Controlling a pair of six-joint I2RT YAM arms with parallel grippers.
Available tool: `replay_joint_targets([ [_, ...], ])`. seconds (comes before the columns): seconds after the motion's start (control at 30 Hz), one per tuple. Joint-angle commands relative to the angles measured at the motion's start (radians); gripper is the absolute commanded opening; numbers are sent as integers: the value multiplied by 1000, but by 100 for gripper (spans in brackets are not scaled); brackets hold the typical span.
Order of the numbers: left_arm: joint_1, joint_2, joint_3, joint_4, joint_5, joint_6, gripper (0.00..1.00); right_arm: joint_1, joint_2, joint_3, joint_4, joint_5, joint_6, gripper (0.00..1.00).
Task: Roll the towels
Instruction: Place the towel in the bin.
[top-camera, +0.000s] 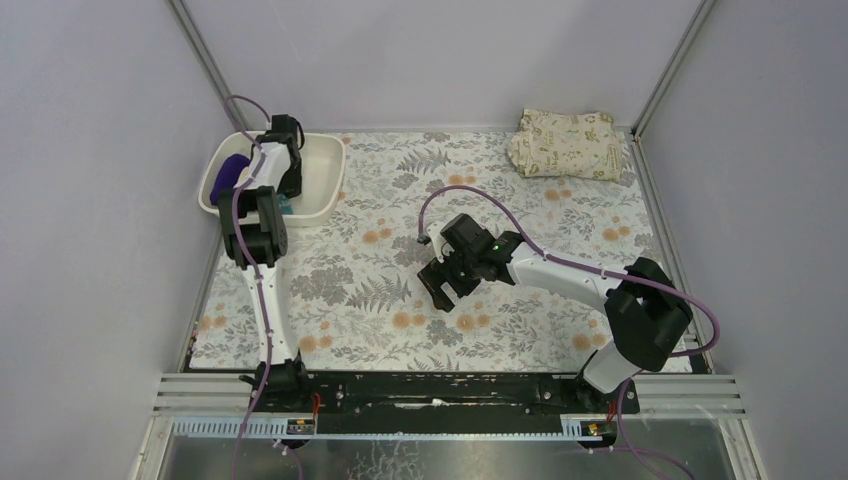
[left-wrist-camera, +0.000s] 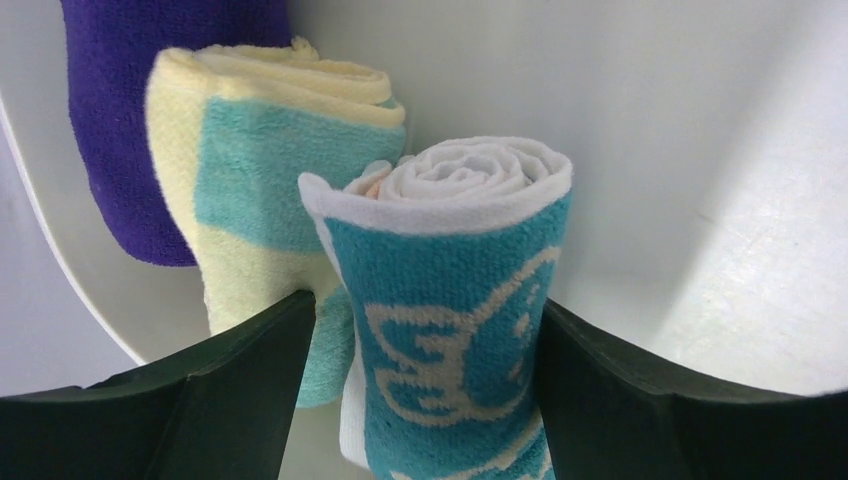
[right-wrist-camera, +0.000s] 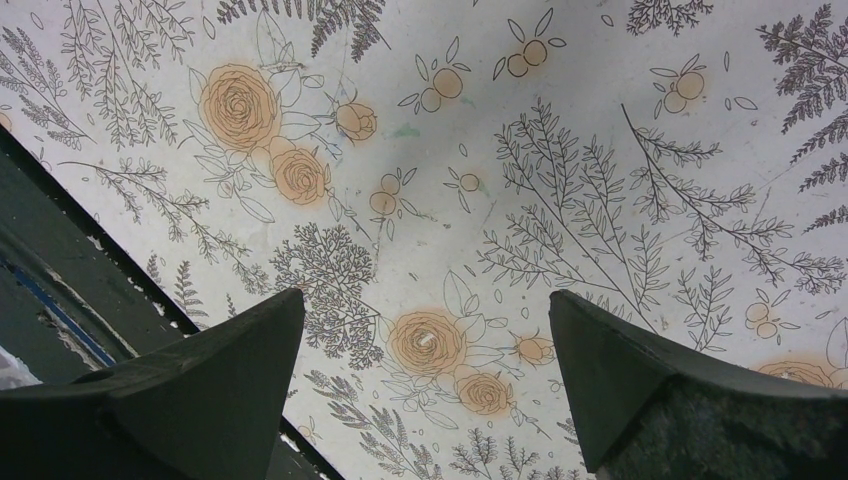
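The rolled teal terry towel with white swirls (left-wrist-camera: 455, 330) sits in the white plastic tub (left-wrist-camera: 660, 150), touching the rolled pale yellow towel with teal marks (left-wrist-camera: 260, 170); the dark purple towel (left-wrist-camera: 130, 130) lies beyond. All look soft, light and prone to unrolling, so they are best pinched mid-roll. The left gripper (left-wrist-camera: 425, 300) straddles the teal roll, jaws wide, not squeezing; the right gripper (right-wrist-camera: 425, 295) gapes empty over the floral tablecloth (right-wrist-camera: 600, 150); plain grey walls (top-camera: 100, 200) close in.

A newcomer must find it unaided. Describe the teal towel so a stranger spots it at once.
Find the white basin at the far-left corner of the floral table. Three towels sit side by side inside it. The teal towel is the end one next to the pale yellow towel, away from the dark purple towel; only it has white swirls.
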Motion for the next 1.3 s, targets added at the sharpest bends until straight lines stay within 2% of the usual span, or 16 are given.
replay_joint_targets([
  [0.0, 15, -60, -1, -16, 21, -27, 77, 1, -3, 43, -16, 15, -18, 98],
  [0.17, 17, -66, -1, -20, 48, -29, 81, 0, -4, 41, -16, 15, -20, 98],
  [0.4, 15, -31, -19, -30, 51, -32, 82, 2, -7, 40, -14, 15, -22, 98],
  [0.5, 13, -16, -32, -32, 59, -33, 73, 1, -7, 38, -12, 13, -20, 98],
  [0.6, 13, 8, -34, -32, 43, -28, 55, 1, -7, 37, -11, 14, -20, 98],
  [0.7, 15, 29, -26, -30, 38, -22, 50, 0, -5, 35, -5, 14, -20, 98],
  [0.93, 42, 30, -23, 32, 42, 0, 48, 2, -5, 26, 3, 14, -20, 98],
  [1.07, 51, 34, -13, 68, -28, 8, 49, 1, -8, 19, 11, 10, -18, 98],
  [1.17, 47, 27, -35, 73, -11, 11, 51, 1, -7, 22, 12, 6, -17, 98],
  [1.27, 36, 25, -69, 75, -1, 13, 59, 2, -8, 22, 11, 6, -18, 98],
])
